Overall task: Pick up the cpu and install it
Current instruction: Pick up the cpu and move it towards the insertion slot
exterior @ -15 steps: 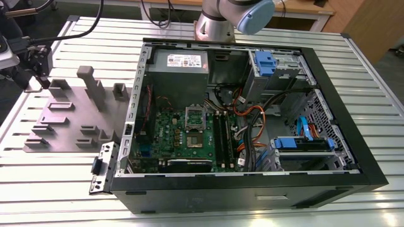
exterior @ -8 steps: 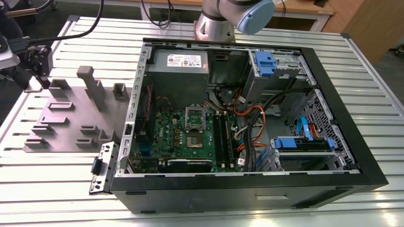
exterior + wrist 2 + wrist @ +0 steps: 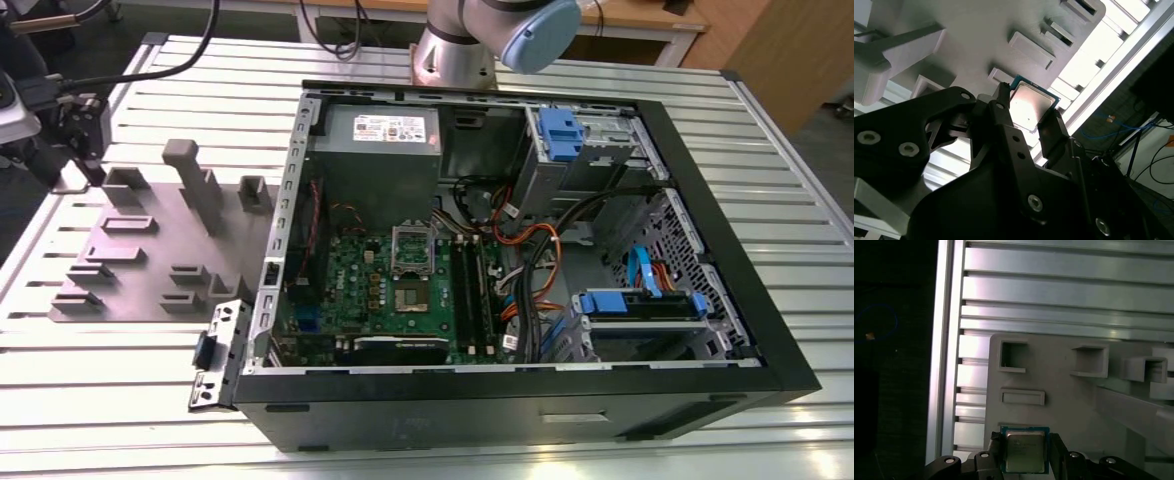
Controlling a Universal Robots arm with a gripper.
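Observation:
The cpu point(image 3: 1029, 107) point(image 3: 1025, 450) is a small square chip with a dull silvery top and a thin teal rim. In both wrist views it sits between the two black fingers of my gripper point(image 3: 1029, 111) point(image 3: 1025, 444), which is shut on its opposite edges. It is at a corner of the grey fixture plate point(image 3: 1064, 400) point(image 3: 147, 250). In the exterior view my gripper point(image 3: 83, 150) is at the far left, over the plate's back corner. The open computer case point(image 3: 747, 330) holds the green motherboard point(image 3: 354, 300) with its silvery socket frame point(image 3: 414, 250).
The fixture plate carries several raised blocks and a tall post point(image 3: 187, 175). Inside the case are a grey power supply point(image 3: 378, 150), cable bundles point(image 3: 534, 250) and blue drive brackets point(image 3: 641, 305). The arm's base point(image 3: 461, 45) stands behind the case on the slatted aluminium table point(image 3: 120, 400).

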